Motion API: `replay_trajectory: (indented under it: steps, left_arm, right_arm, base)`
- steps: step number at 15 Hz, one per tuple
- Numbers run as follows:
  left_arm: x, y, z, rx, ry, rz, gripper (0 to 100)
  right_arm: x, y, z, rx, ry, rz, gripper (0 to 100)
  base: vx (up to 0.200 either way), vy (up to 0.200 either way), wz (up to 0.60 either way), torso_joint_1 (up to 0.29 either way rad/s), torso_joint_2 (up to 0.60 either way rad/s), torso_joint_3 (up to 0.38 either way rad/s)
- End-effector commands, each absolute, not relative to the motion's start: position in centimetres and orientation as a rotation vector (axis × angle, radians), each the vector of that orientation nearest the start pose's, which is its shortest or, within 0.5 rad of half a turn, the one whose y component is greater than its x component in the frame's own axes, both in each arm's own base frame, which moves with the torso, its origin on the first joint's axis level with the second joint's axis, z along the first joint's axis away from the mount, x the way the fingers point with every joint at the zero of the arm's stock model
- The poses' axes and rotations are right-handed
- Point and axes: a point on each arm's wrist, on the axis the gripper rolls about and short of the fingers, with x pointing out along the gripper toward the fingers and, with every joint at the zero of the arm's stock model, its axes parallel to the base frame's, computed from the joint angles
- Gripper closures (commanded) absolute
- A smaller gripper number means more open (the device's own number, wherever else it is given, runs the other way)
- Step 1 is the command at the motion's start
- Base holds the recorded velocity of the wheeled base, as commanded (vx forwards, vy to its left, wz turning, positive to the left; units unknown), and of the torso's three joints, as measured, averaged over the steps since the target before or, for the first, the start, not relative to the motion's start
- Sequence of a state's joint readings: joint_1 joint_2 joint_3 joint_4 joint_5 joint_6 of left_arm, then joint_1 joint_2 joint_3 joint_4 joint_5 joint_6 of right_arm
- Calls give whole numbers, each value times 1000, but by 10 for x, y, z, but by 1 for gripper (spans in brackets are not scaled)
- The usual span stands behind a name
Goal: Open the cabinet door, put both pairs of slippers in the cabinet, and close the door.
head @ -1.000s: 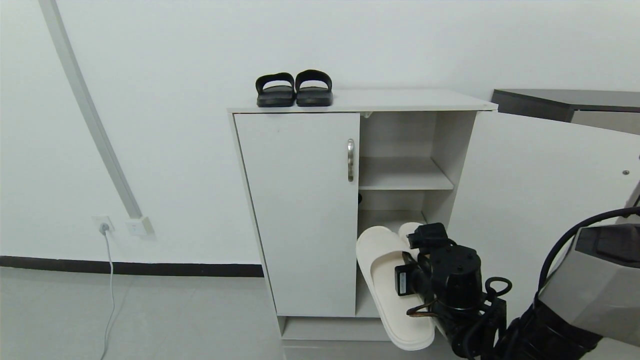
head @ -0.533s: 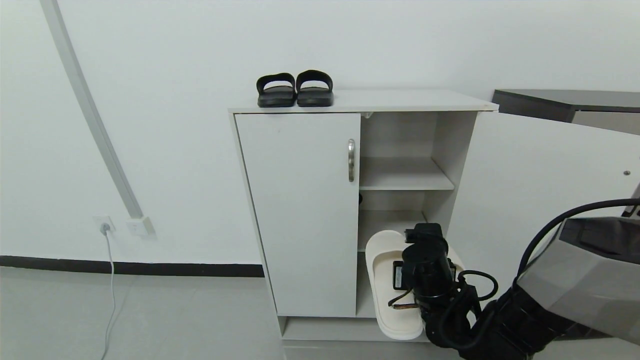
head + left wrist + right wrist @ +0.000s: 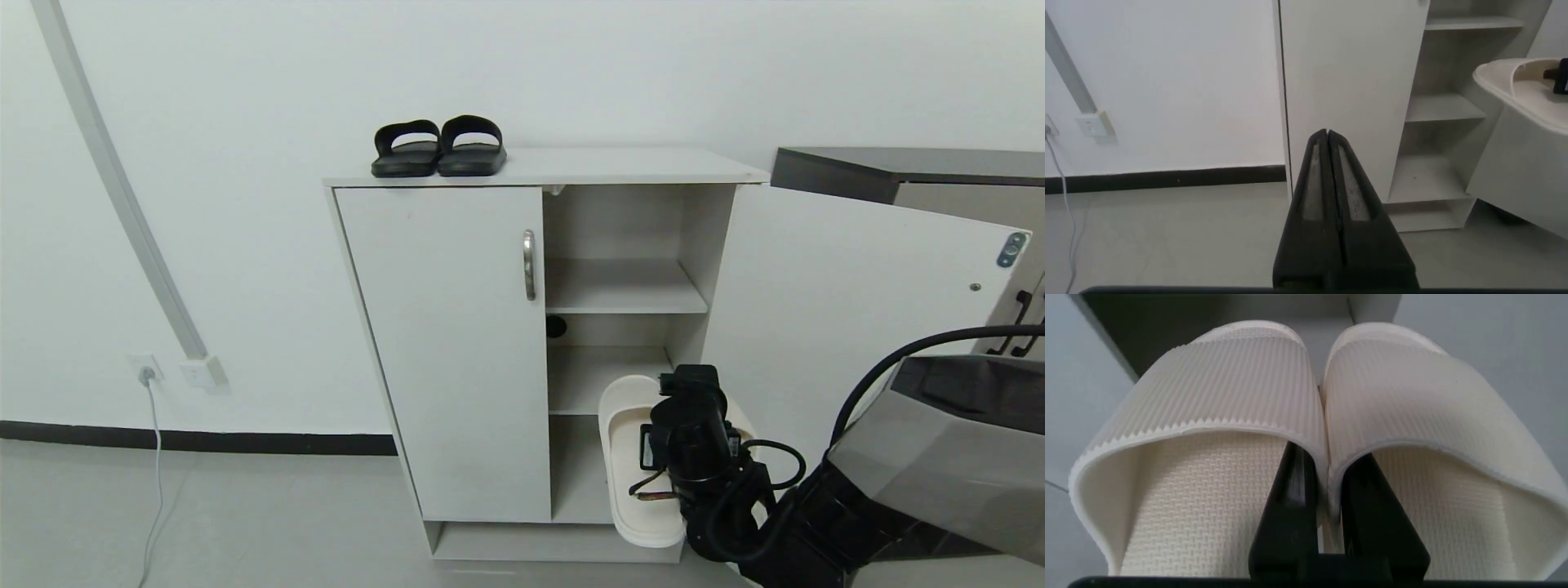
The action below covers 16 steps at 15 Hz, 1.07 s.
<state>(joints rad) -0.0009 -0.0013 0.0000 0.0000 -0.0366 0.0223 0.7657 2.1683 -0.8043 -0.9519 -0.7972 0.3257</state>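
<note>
Swung straighter toward the open cabinet (image 3: 637,163) as the camera pans, the white slippers (image 3: 633,457) hang at its 5 o'clock, straps pinched in the right gripper (image 3: 1323,486); the left gripper (image 3: 1327,171) is closed, empty. Toes could catch the shelf (image 3: 604,380) edge and twist loose.

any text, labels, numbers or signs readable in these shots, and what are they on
None can be read.
The pale label on the right arm's wrist: too small to read.
The cabinet, black slippers and white slippers: no print shows.
</note>
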Motion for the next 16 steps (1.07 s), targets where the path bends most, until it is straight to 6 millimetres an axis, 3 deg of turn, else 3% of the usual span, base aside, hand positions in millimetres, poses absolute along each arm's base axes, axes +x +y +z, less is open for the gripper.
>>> replay_trajectory:
  steps: [1, 7, 13, 16]
  left_arm:
    - [-23, -1, 75, 23, 0, -37, 100]
    - [-23, -1, 75, 23, 0, -37, 100]
    - [-23, -1, 75, 23, 0, -37, 100]
    - [-23, -1, 76, 23, -2, -37, 100]
  right_arm:
    - [276, 245, 45, 18, 298, -72, 100]
    - [294, 259, 31, 22, 294, -72, 100]
    - [303, 263, -3, 14, 329, -32, 100]
    - [308, 264, -5, 20, 327, -32, 100]
  base:
    - [0, 0, 0, 0, 0, 0]
    - [0, 0, 0, 0, 0, 0]
    - [0, 0, 0, 0, 0, 0]
    - [0, 0, 0, 0, 0, 0]
